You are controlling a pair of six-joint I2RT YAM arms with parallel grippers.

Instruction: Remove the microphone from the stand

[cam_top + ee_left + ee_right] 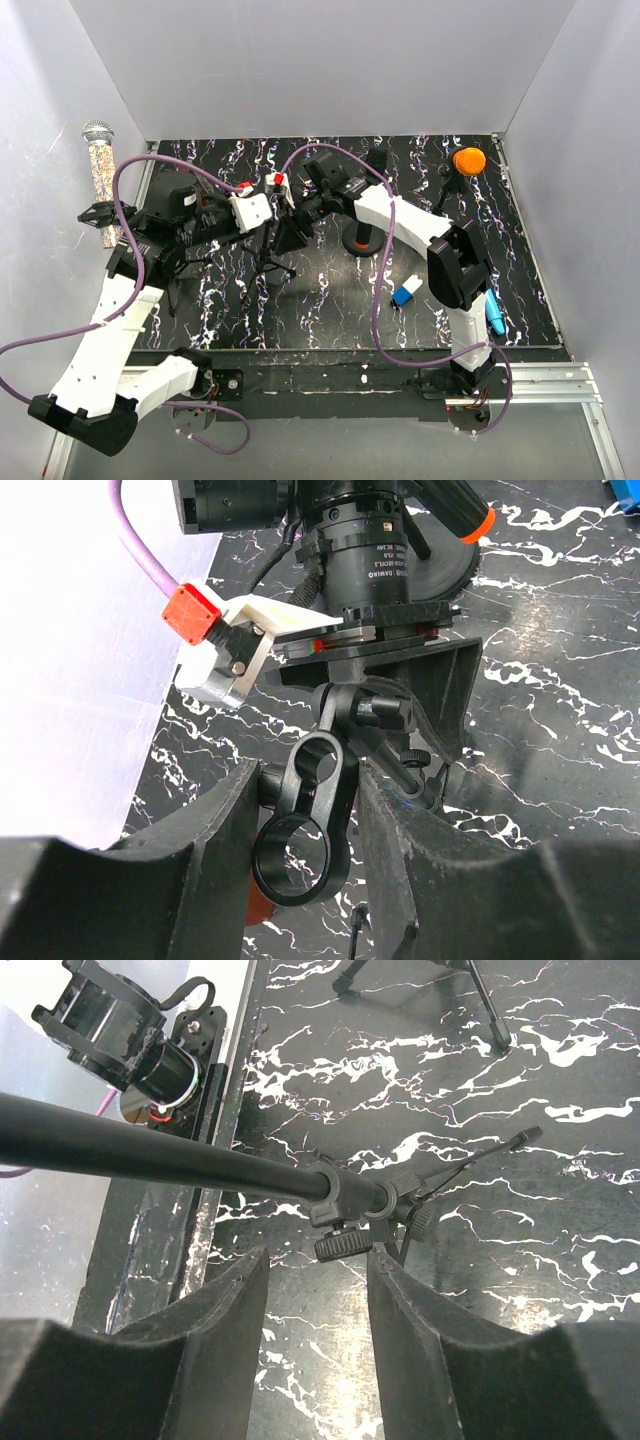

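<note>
The microphone (98,160), with a silver head and a glittery handle, lies at the far left by the wall, in a black clip (100,214). The black tripod stand (266,258) is mid-table. My left gripper (305,776) is shut on the stand's figure-eight clamp (308,825), whose lower ring is empty. My right gripper (317,1255) is open just below the boom rod (150,1155). A knurled knob (345,1245) on the rod's joint sits between its fingertips without touching them. In the top view both grippers (285,212) meet above the tripod, mostly hidden under their cameras.
A black round base with a post (362,240) stands just right of the grippers. An orange ball (469,160) is at the back right. A blue-and-white block (405,292) and a blue pen-like thing (495,315) lie near the right arm. Grey walls close in on three sides.
</note>
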